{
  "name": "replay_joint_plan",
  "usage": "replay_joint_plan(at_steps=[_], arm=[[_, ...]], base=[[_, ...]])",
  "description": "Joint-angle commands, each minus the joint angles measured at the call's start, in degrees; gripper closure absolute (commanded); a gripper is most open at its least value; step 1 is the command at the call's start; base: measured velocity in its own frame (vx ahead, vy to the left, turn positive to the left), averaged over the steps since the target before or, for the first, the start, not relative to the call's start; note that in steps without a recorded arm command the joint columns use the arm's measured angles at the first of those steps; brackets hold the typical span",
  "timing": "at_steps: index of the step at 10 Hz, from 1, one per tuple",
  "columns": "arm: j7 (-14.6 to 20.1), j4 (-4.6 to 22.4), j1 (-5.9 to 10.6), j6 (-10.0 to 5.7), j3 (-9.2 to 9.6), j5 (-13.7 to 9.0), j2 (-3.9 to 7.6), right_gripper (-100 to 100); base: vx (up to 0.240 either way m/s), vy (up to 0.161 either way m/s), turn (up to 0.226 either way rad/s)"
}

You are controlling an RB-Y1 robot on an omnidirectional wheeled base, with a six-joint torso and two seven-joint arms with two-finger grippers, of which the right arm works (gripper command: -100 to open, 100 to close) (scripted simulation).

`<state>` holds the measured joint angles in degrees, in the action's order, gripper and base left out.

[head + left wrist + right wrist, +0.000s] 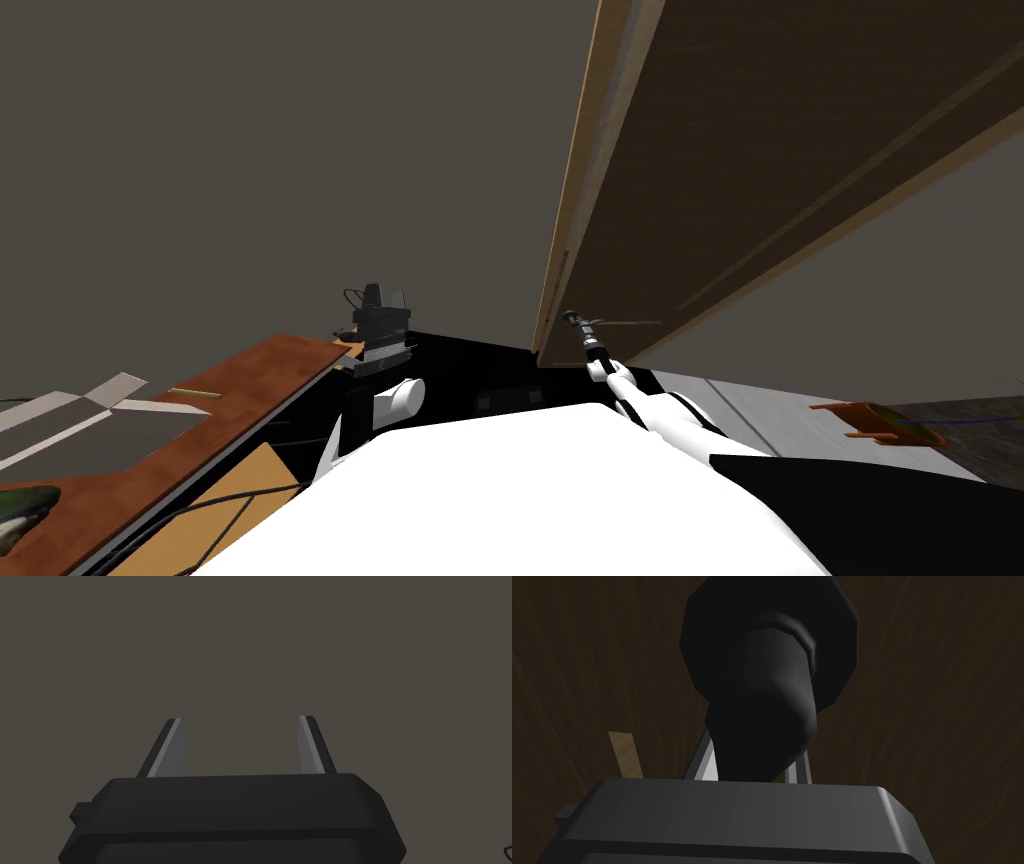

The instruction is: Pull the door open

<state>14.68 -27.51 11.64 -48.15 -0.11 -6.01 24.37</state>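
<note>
The white-and-grey right arm point(650, 408) stretches forward and up. Its dark-boxed right gripper point(573, 319) has thin grey fingers point(708, 765) drawn close, clamped on a dark rounded handle point(762, 701). The white left arm point(400, 397) is bent upward, and the blades of its left gripper point(242, 721) are spread wide.

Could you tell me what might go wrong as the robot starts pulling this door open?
The right gripper holds the dark handle between two thin jaws only; a pull might slide it out. The door, pulled toward the robot, might swing into the open left gripper held near its edge.
</note>
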Motion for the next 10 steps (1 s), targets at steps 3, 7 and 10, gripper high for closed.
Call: replay_joint_plan(at_steps=[3, 7, 10], arm=[[2.6, -0.7, -0.40, -1.32, 2.28, 1.3, 1.40, 100], [4.7, -0.6, -1.25, -3.57, 4.24, 2.3, 2.46, 100], [7.3, -1.1, -2.58, -6.16, 6.62, 3.5, 4.16, 100]], base=[[-0.205, -0.088, 0.113], [-0.160, -0.043, 0.069], [-0.234, -0.091, 0.082]])
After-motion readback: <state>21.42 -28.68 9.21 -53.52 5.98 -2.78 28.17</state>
